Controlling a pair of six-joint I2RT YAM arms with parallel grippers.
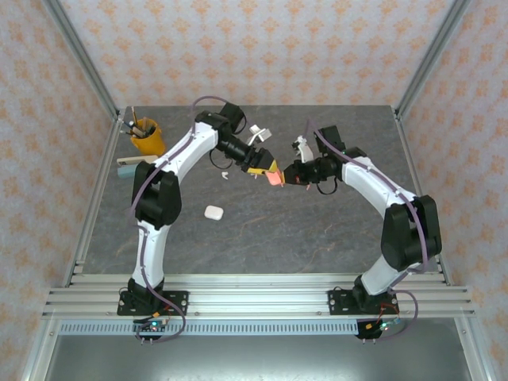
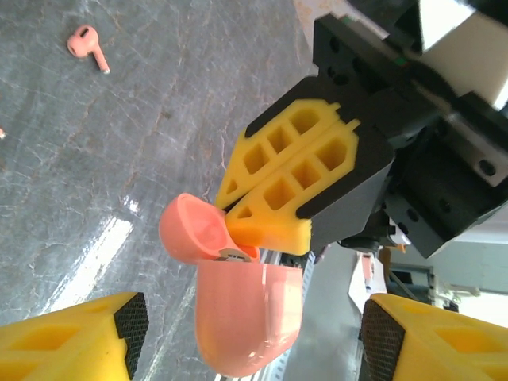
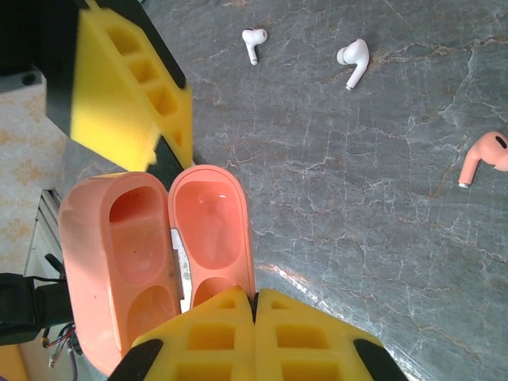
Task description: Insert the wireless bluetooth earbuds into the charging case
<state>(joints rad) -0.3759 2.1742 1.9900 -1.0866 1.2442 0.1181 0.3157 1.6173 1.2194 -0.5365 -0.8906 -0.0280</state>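
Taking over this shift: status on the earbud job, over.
Left gripper open, straddling salmon charging case. Right gripper shut on its lid. White earbuds, salmon earbud loose on table. Nothing blocking.

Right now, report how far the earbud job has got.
Done: the salmon charging case is open, its wells empty. In hand: the right claw is shut on the lid; the open left claw straddles the case. Left: nothing is inserted. One white earbud, a second white earbud and a salmon earbud lie on the table, and the white case sits apart.
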